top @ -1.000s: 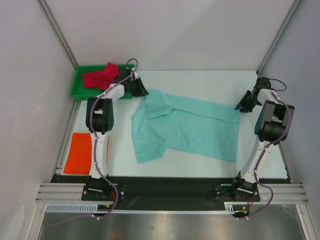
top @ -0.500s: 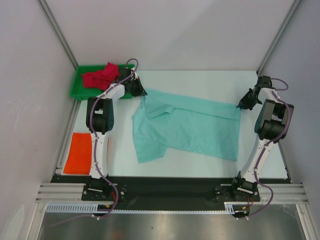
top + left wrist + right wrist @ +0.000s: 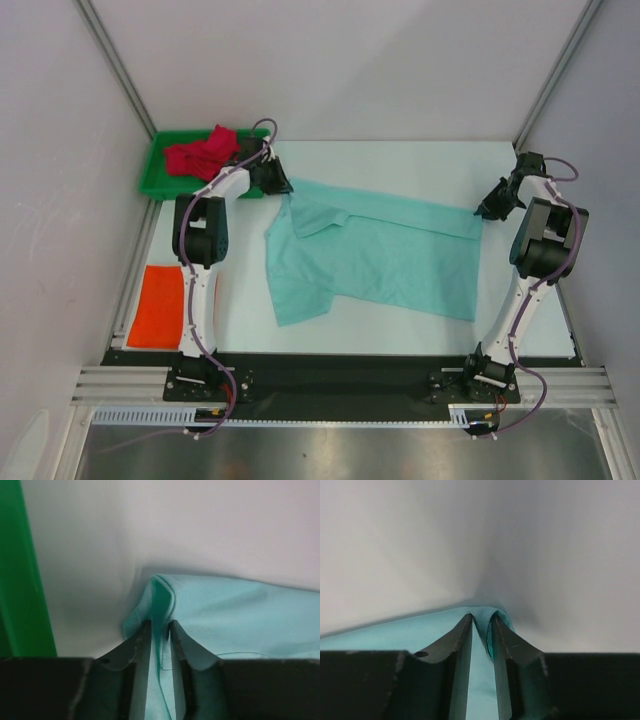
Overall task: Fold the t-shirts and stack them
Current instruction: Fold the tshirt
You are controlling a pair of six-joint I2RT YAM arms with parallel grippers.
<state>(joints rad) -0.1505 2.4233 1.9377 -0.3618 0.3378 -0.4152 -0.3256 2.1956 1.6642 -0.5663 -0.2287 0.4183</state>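
Observation:
The mint green t-shirt (image 3: 375, 255) lies spread across the middle of the table. My left gripper (image 3: 287, 188) is shut on its far left corner, and cloth (image 3: 161, 602) bunches up between the fingers. My right gripper (image 3: 478, 212) pinches the far right corner, where a fold of the green cloth (image 3: 482, 617) rises between the fingers. The orange t-shirt (image 3: 158, 304) lies folded flat at the near left. The red t-shirt (image 3: 200, 152) sits crumpled in the green tray (image 3: 155, 183).
The green tray stands at the far left corner, its wall (image 3: 22, 580) close beside my left gripper. White walls and metal frame posts enclose the table on three sides. Both arm bases sit on a black strip (image 3: 340, 375) at the near edge.
Both grippers have closed on the far corners of the mint green t-shirt. The far edge of the shirt has shifted slightly toward the back.

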